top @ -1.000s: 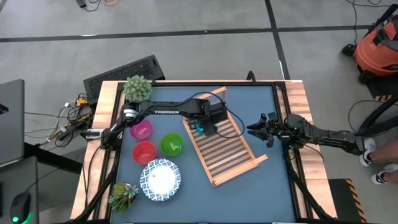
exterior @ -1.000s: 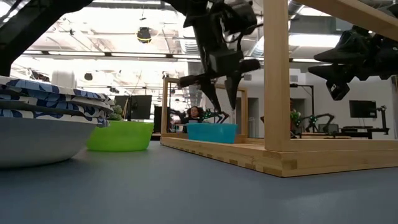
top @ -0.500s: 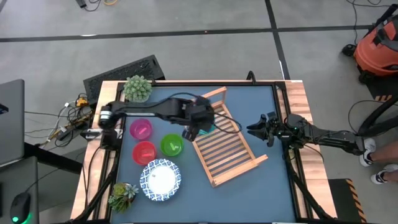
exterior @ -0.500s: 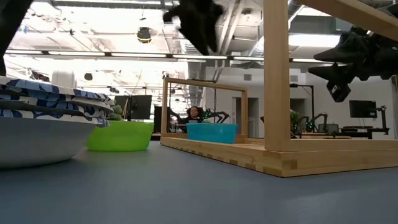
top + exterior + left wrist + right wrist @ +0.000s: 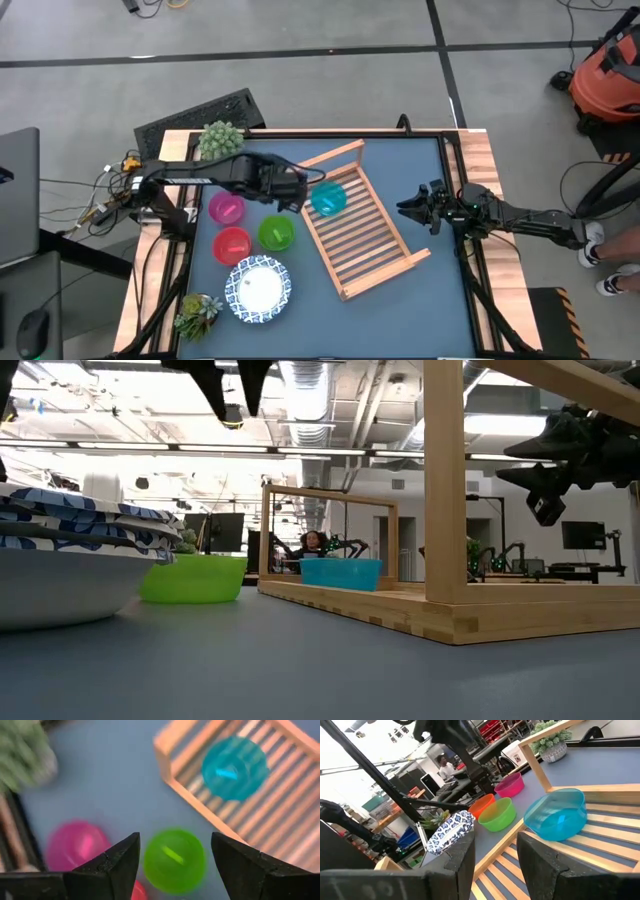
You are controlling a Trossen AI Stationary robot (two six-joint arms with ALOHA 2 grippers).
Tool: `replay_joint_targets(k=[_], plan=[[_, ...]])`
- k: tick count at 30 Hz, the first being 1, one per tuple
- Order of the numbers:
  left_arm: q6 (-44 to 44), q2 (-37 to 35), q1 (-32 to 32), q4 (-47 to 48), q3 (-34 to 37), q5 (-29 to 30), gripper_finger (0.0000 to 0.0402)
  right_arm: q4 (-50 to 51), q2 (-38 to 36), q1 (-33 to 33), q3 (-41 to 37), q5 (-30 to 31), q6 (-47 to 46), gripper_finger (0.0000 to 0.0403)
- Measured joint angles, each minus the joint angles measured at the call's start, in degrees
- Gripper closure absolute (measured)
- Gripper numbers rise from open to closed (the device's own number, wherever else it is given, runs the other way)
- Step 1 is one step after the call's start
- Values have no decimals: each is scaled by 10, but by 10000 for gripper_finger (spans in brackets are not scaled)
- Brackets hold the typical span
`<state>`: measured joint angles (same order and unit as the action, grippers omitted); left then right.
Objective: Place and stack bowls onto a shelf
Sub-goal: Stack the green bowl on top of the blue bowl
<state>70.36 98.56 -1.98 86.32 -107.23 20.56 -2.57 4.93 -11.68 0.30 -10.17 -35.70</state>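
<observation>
The blue bowl (image 5: 328, 199) stands upright on its base on the slats of the wooden shelf (image 5: 367, 245), near the shelf's far end rail; it also shows in the left wrist view (image 5: 234, 767) and the low view (image 5: 340, 572). The pink bowl (image 5: 226, 208), red bowl (image 5: 232, 244) and green bowl (image 5: 276, 233) sit on the table left of the shelf. The stacked white dishes (image 5: 258, 289) lie nearer. My left gripper (image 5: 292, 190) hovers open, high above the table between the green bowl and the shelf (image 5: 175, 850). My right gripper (image 5: 413, 209) waits open to the right of the shelf.
A potted plant (image 5: 221, 141) stands at the far left corner and another (image 5: 198, 313) at the near left corner. The shelf lies slanted across the middle of the table, with bare slats nearer than the blue bowl. Bare blue table top (image 5: 420, 300) shows to its right.
My left gripper has risen from just over the blue bowl on the shelf and drawn back toward the table's left, ending above the gap between the green bowl and the shelf. The blue bowl has stayed where it was on the slats.
</observation>
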Motion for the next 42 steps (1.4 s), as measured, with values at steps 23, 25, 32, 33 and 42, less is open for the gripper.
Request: replay_joint_targets(k=[23, 25, 32, 33, 42], plan=[[-124, -6, 42, -161, 312, -128, 173, 0, 0, 0, 0, 3, 2, 232], [-147, -6, 42, -185, 326, -129, 173, 0, 0, 0, 0, 3, 2, 232], [-192, -6, 61, -241, 398, -151, 173, 0, 0, 0, 0, 3, 2, 232], [-197, -6, 63, -249, 407, -154, 173, 0, 0, 0, 0, 3, 2, 232], [-206, -3, 75, -325, 449, -193, 216, 0, 0, 0, 0, 2, 2, 232]])
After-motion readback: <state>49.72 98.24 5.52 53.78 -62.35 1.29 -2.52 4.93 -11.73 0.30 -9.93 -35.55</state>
